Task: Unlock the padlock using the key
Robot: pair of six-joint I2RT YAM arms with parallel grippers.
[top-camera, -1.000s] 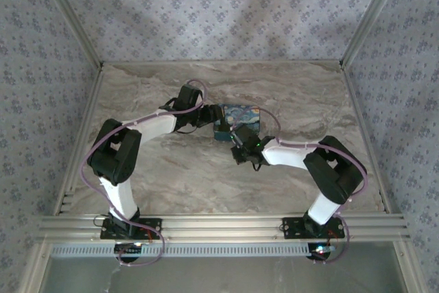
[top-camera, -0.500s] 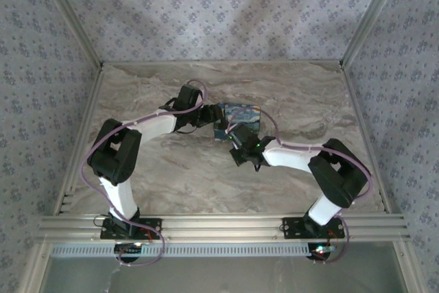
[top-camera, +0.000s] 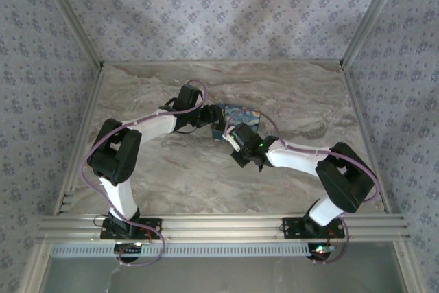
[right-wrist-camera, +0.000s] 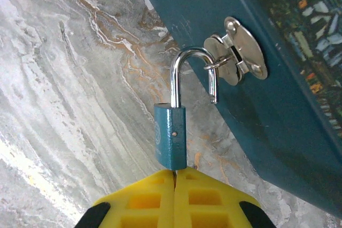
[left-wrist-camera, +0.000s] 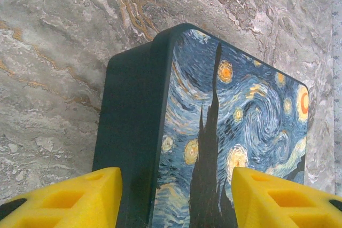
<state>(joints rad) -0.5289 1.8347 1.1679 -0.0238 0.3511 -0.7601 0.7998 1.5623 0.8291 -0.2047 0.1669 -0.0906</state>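
At mid-table, toward the back, we see the box (top-camera: 241, 116) with the starry painted lid lying on the marble table (top-camera: 158, 176). Both arms meet at it.

Left gripper (left-wrist-camera: 176, 179): jaws about half apart, with the yellow fingers (left-wrist-camera: 75, 196) standing either side of the box's near end. The dark side wall is by one finger and the painted lid by the other. We can't tell whether the pads actually bear on the box.

Right gripper (right-wrist-camera: 175, 173): fingers pressed fully together, tips meeting along one seam.

Padlock (right-wrist-camera: 171, 137): right at those tips. Its blue body is upright in the right wrist view, with the bottom face touching the seam between the fingers.

Key: hidden. We can't tell whether it is pinched there or sitting in the keyway.

Shackle (right-wrist-camera: 173, 86): one leg is in the body and the other is free and clear of it, so the lock reads as open. The free leg is hooked through the small ring of the silver hasp (right-wrist-camera: 246, 57) on the box's teal front wall. The padlock body sits out over the table, apart from the wall.

From above, the right gripper is at the box's near side and the left gripper is at its left end. The two are close to each other.
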